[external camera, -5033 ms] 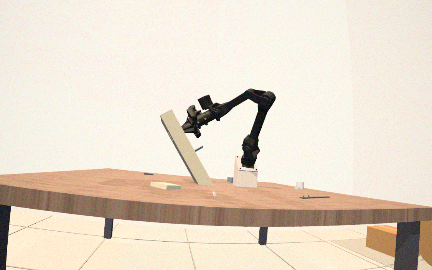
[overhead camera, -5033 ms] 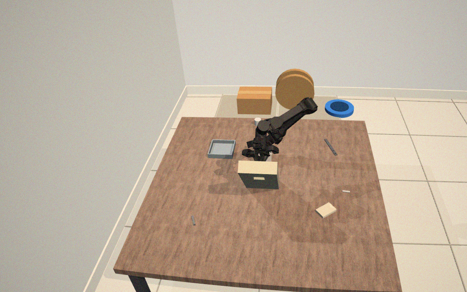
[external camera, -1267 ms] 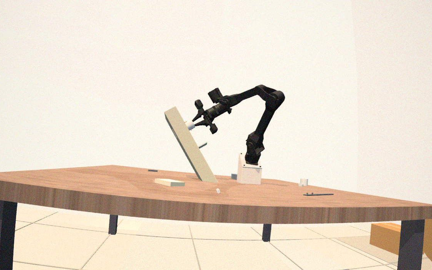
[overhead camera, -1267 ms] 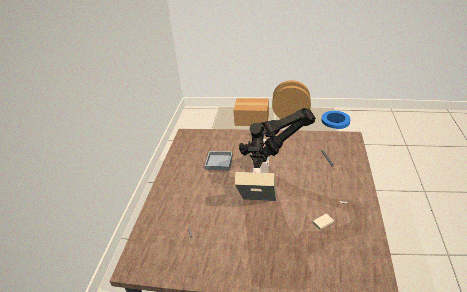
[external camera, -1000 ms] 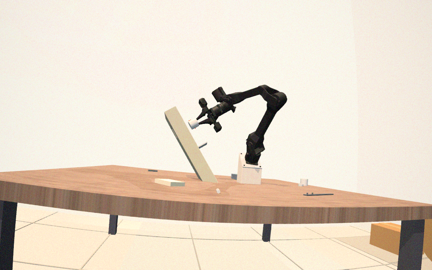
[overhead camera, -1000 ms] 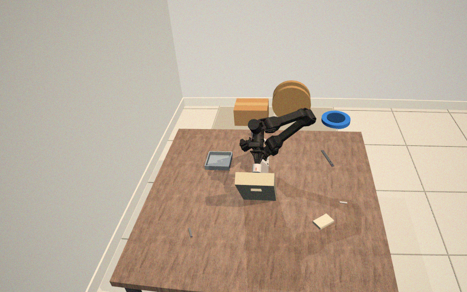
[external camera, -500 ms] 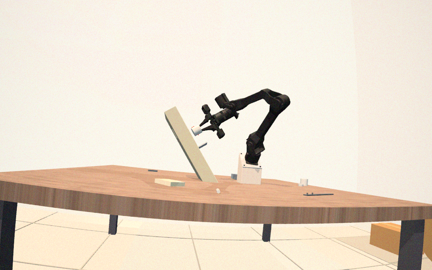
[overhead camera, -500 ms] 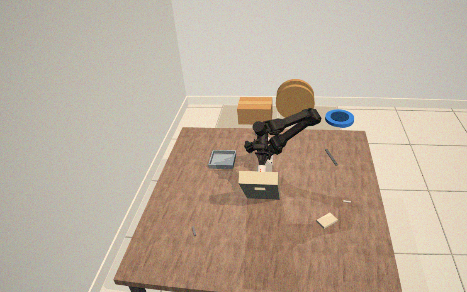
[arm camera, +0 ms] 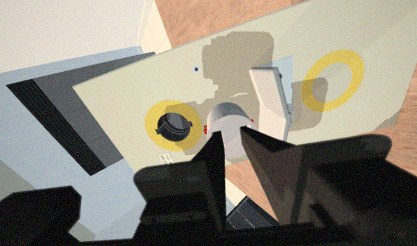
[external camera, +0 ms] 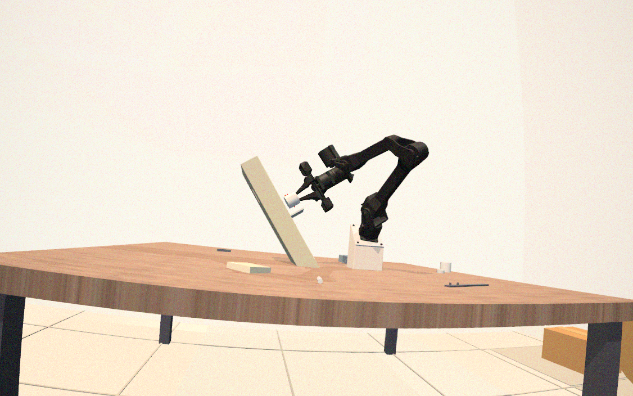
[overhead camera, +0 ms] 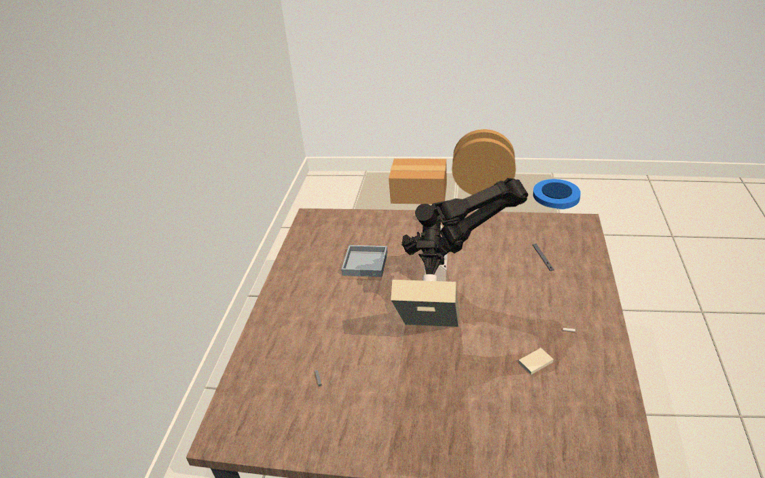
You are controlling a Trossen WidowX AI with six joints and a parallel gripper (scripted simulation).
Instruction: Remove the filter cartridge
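Note:
The round white filter cartridge (overhead camera: 429, 278) (external camera: 290, 199) (arm camera: 228, 122) is out of its socket, with small red marks at its sides. My gripper (overhead camera: 430, 273) (external camera: 298, 196) (arm camera: 230, 131) is shut on it, fingertips at its outer face. It is held in front of the tilted service panel (overhead camera: 424, 290) (external camera: 279, 216) (arm camera: 130, 87), close beside the white flap (external camera: 297, 211) (arm camera: 273, 98); whether they touch I cannot tell. The socket (arm camera: 173, 126), inside a yellow ring, is empty. The grey-blue tray (overhead camera: 361, 273) (external camera: 342, 259) stands left of the arm in the top view and is empty.
A second yellow ring (arm camera: 357, 70) is on the panel beyond the flap. A dark bar (overhead camera: 542, 256) (external camera: 466, 284), a beige block (overhead camera: 536, 360) (external camera: 248, 267), a white peg (overhead camera: 568, 329) (external camera: 319, 279) and a small grey piece (overhead camera: 318, 378) (external camera: 224, 250) lie on the table.

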